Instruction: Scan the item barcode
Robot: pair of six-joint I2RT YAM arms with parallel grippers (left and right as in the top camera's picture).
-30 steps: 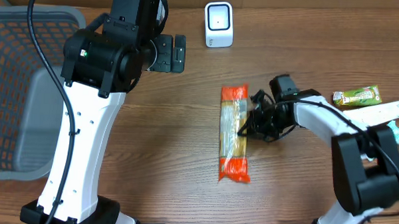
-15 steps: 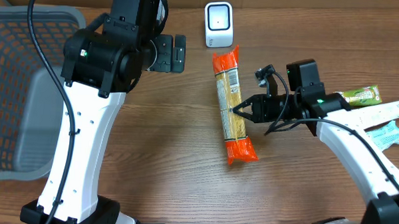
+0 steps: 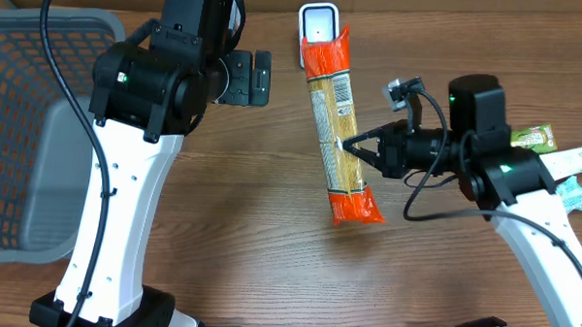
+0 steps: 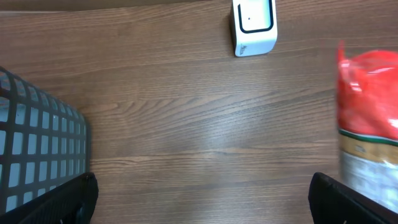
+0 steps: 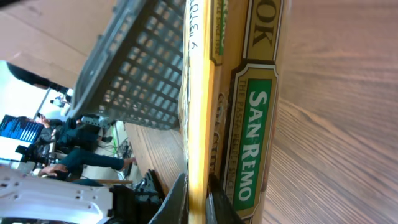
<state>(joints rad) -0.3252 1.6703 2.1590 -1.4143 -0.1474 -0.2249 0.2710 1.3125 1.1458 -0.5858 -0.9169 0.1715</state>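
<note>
The right gripper (image 3: 350,145) holds the pasta bag (image 3: 330,102) in its jaws by one thin edge, up by the scanner (image 3: 316,17), the left gripper (image 3: 258,77) has wide, empty jaws, and the bag could twist or slip out.

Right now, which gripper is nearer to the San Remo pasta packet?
Right. The right gripper is shut on the edge of the San Remo pasta packet; the left gripper hangs open, apart from it, on its opposite side.
</note>
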